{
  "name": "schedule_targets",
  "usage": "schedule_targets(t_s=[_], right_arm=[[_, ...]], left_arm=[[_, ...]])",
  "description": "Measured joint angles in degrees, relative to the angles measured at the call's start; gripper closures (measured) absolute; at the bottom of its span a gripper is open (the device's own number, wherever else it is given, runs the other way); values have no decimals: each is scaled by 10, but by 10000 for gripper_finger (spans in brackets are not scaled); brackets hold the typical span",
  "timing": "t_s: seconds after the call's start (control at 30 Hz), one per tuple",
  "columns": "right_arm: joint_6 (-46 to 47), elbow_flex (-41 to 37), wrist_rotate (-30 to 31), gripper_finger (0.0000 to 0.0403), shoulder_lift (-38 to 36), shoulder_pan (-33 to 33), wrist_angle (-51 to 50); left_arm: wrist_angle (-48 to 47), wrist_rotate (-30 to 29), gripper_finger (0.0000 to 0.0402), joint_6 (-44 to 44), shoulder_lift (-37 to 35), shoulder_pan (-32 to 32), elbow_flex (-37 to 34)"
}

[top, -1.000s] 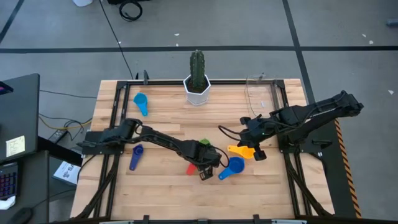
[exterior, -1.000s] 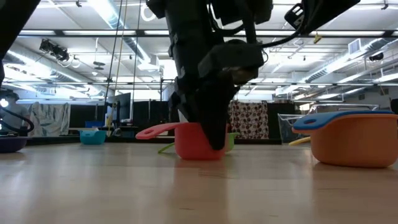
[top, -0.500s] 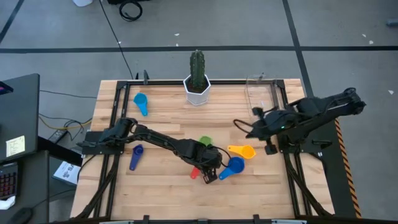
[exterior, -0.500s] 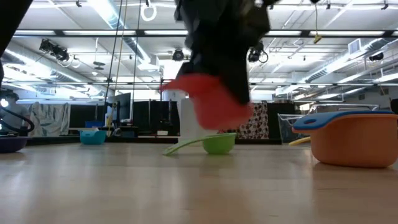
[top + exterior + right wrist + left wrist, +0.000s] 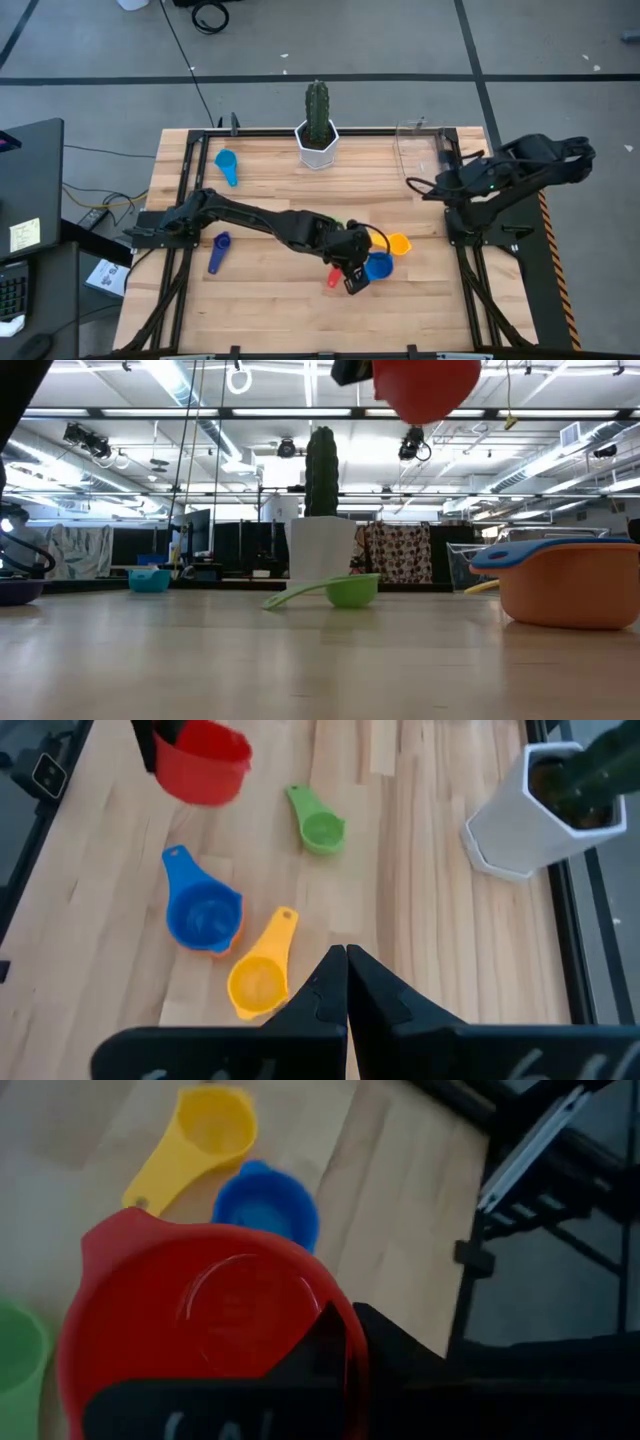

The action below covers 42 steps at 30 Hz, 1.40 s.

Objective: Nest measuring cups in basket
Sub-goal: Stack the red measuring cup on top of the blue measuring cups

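Observation:
My left gripper [image 5: 352, 274] is shut on the red measuring cup [image 5: 210, 1320], which hangs high over the table's near middle [image 5: 425, 385]. Below it a blue cup [image 5: 378, 266] sits nested in an orange one [image 5: 565, 595]. A yellow cup [image 5: 398, 243] lies beside them, and a green cup [image 5: 320, 825] rests on its base. A light blue cup [image 5: 227, 163] and a dark blue-purple cup [image 5: 218, 250] lie at the left. The clear basket [image 5: 420, 150] stands at the far right. My right gripper [image 5: 346, 958] is shut with nothing in it, drawn back above the right side. My left gripper pinches the red cup's rim and wall [image 5: 347, 1342], one finger [image 5: 318, 1355] inside the bowl and the other [image 5: 410, 1355] outside. The fingers slant down from the table's left. The cup is lifted clear, mouth up.
A white faceted pot with a green cactus [image 5: 317, 125] stands at the far middle. Black frame rails [image 5: 185, 170] run along the table's left and right sides. Bare wood shows along the near edge [image 5: 280, 310].
My left gripper has risen from the table and gone a little toward the right edge, lifting the red cup clear of the wood; the green cup behind it stays put. My right gripper has drawn up and back toward the far right, away from the yellow cup.

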Motion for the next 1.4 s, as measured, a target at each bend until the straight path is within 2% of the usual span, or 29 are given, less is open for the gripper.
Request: schedule_targets(t_s=[0.27, 0.37, 0.57, 0.73, 1.2, 1.4], right_arm=[[15, 0, -1, 399, -23, 0, -34], [15, 0, -2, 399, -26, 0, -33], [30, 0, -2, 399, -27, 0, -35], [34, 0, -2, 399, -28, 0, -35], [67, 0, -3, 399, -20, -1, -35], [75, 0, -3, 399, -20, -1, -35]], left_arm=[[54, 2, 389, 0, 18, 14, 6], [96, 19, 389, 17, 42, 23, 5], [116, 31, 389, 34, 75, 32, 5], [177, 76, 389, 44, 110, 34, 4], [179, 84, 389, 103, 142, 38, 4], [181, 112, 389, 106, 160, 40, 4]])
